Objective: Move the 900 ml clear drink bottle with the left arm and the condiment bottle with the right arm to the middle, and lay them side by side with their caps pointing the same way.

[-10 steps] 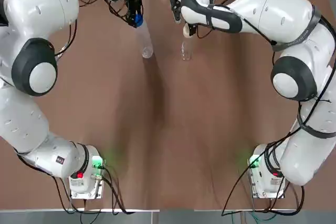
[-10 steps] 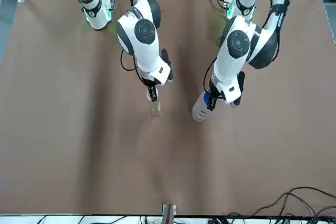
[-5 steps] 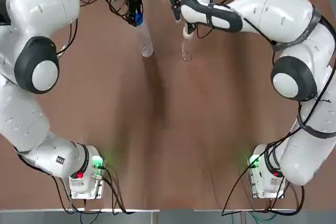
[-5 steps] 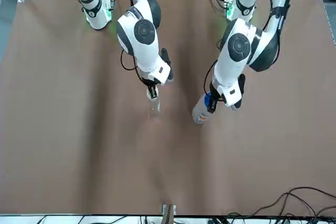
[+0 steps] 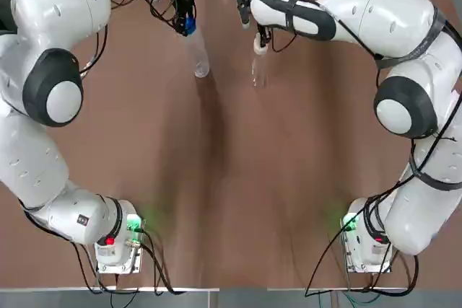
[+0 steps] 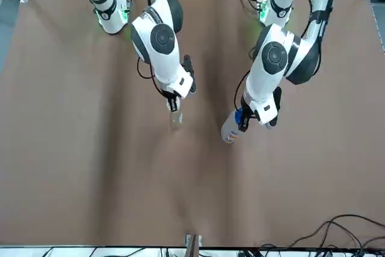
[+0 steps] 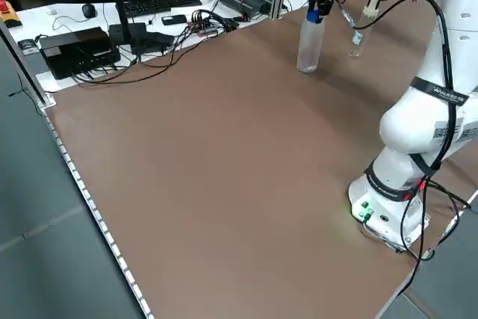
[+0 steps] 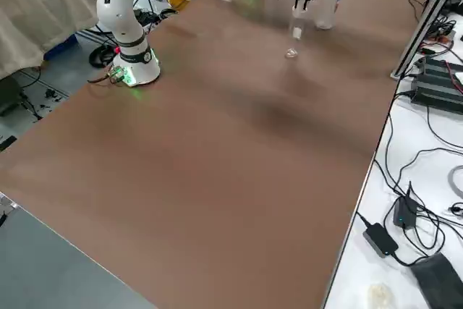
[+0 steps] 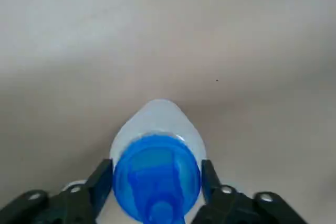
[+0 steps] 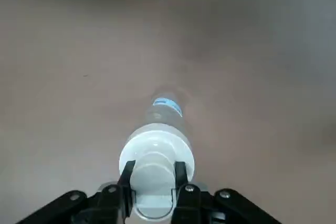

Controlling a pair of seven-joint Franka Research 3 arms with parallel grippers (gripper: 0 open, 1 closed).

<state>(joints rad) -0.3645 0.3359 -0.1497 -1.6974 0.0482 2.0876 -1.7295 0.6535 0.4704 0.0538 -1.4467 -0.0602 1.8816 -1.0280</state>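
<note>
Left wrist view first, and the left gripper (image 9: pixel 156 184) is clamped on the blue cap (image 9: pixel 156 174) of the clear drink bottle (image 9: pixel 157 115), a black finger (image 9: pixel 103 184) pressed to each side of it; the bottle hangs straight down from that grip, its body pointing at the brown table (image 5: pixel 231 178); over to the right wrist view, and the right gripper (image 10: pixel 155 177) is closed the same way on the white cap (image 10: pixel 156 150) of the condiment bottle (image 10: pixel 167 106), gripped tight on both sides; in the top view both grippers sit at the upper middle of the frame, the drink bottle left of centre and the condiment bottle just right of centre, near each other but apart, with a strip of bare table between them; the front view flips it, condiment bottle left of centre, drink bottle right of centre, both around mid-height of the frame; the left side view has the two bottles upright at the upper right of the frame, caps up, not laid down, the drink bottle the taller and wider; whether either base touches the table I cannot tell; further out, the left arm's base (image 5: pixel 115 247) and the right arm's base (image 5: pixel 368 247) glow green at the lower left and lower right of the top view; a keyboard (image 7: pixel 153 7) and cables (image 7: pixel 172 42) crowd the upper left of the left side view, beyond the table edge.
</note>
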